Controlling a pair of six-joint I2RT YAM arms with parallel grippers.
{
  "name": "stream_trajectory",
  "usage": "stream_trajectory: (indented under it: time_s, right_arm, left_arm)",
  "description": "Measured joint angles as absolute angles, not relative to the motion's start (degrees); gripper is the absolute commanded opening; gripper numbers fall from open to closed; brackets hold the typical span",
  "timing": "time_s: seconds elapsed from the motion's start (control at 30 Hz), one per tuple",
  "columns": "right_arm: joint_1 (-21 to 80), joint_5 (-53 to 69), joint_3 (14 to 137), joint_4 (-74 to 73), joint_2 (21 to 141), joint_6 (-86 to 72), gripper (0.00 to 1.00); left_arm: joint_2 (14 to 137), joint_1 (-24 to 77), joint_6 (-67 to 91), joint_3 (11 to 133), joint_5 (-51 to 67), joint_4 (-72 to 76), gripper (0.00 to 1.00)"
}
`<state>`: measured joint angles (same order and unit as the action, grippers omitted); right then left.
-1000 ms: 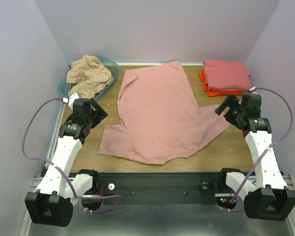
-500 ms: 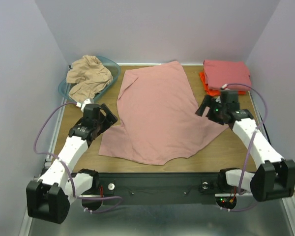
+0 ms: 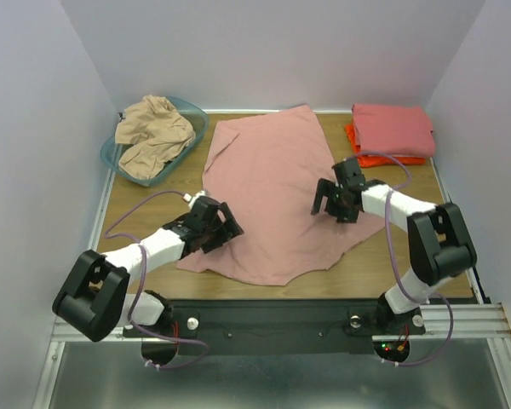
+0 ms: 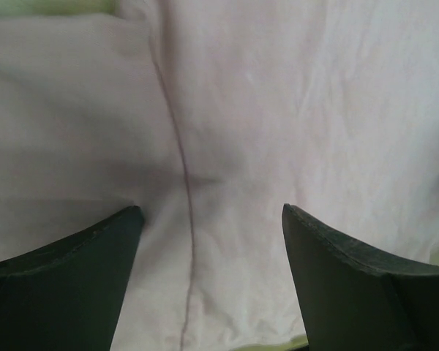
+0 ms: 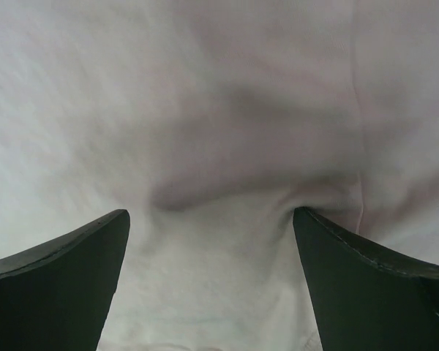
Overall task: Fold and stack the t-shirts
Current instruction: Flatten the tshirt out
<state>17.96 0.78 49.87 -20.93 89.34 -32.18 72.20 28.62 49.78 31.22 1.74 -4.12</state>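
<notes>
The dusty pink t-shirt point(image 3: 272, 192) lies spread flat on the table, its hem at the back. My left gripper point(image 3: 226, 230) is open, its fingers point(image 4: 73, 270) pressed down on the shirt's left sleeve beside a seam point(image 4: 186, 219). My right gripper point(image 3: 328, 198) is open and presses on the cloth point(image 5: 219, 146) near the right sleeve, with a fold bunched between the fingers point(image 5: 366, 270). The tan-beige shirt point(image 3: 153, 132) lies crumpled in the teal basket point(image 3: 192, 115). The coral pink shirt point(image 3: 392, 128) lies folded on the folded orange shirt point(image 3: 358, 153) at the back right.
The wooden table point(image 3: 136, 204) shows bare strips left of the pink shirt and along the front right point(image 3: 400, 256). Grey walls close the back and both sides. Purple cables loop from both arms.
Both arms have swung inward from the table's sides and dropped onto the pink shirt, left onto the left sleeve, right onto the right sleeve area. The shirt itself has barely shifted.
</notes>
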Motion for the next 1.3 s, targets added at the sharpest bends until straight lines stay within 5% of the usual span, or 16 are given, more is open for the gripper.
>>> stream_trajectory:
  time_s: [0.43, 0.7, 1.03, 1.3]
  right_arm:
    - [21.47, 2.9, 84.33, -15.64, 118.87, -19.77, 1.0]
    - [26.02, 13.91, 102.83, -15.11, 131.52, -8.86, 1.0]
    - [25.69, 4.23, 103.24, -22.7, 122.85, 2.7, 1.0]
    - [14.81, -0.51, 99.31, -21.37, 100.05, -4.62, 1.0]
  left_arm:
    - [78.04, 63.9, 71.96, 31.44, 6.11, 3.31, 0.91]
    - [104.2, 72.42, 65.89, 60.05, 9.08, 2.22, 0.9]
    - [113.82, 72.95, 55.57, 83.18, 7.94, -6.48, 0.9]
    - [99.55, 72.86, 52.36, 78.22, -0.54, -12.93, 0.93]
